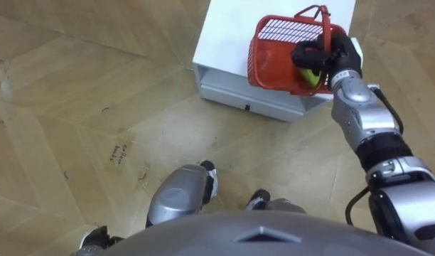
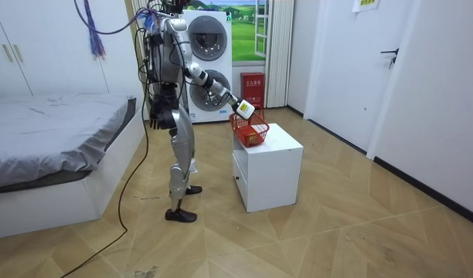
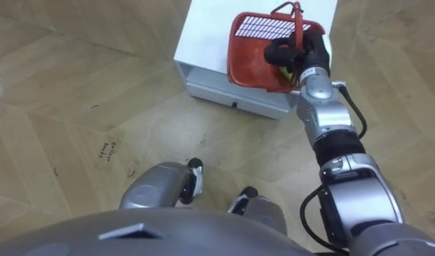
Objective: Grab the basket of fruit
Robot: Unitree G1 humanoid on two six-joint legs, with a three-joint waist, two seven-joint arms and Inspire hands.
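Our right robot hand is holding its dark fingers closed round the handle of the red fruit basket. We are seeing the basket tilting above the front edge of the white tabletop, with a yellow-green fruit lying inside. Whether it is touching the top, we cannot tell. Our left robot hand is hanging beside the hip, fingers too small to read.

I have open wooden floor at left and centre; upper right, the white cabinet bearing the red basket blocks me.
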